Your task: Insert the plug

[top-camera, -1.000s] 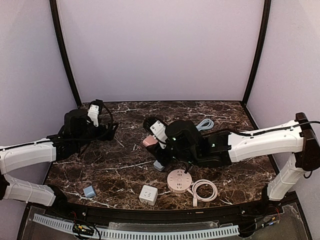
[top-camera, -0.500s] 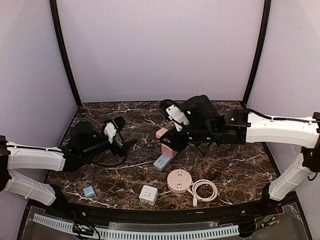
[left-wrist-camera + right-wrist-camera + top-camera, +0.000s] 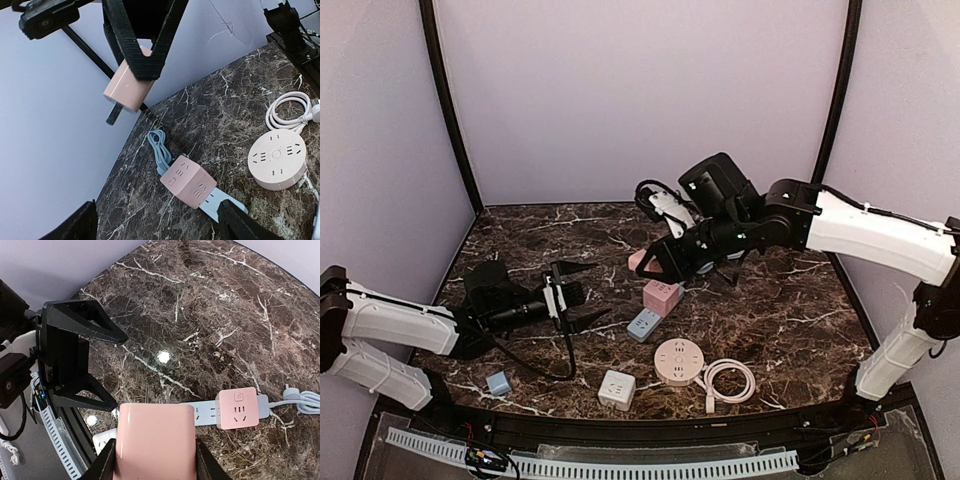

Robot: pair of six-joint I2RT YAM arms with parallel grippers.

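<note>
Cropped by the lower edge of the right wrist view: pink plug (image 3: 155, 440), prongs visible past its top edge. Largely buried under the pink cube socket (image 3: 187, 181): blue power strip (image 3: 225, 207). Clipped at the left wrist view's bottom edge: left gripper (image 3: 156, 222), both fingers.

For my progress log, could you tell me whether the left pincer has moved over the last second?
Yes: the left pincer swung right, closer to the round socket.
</note>
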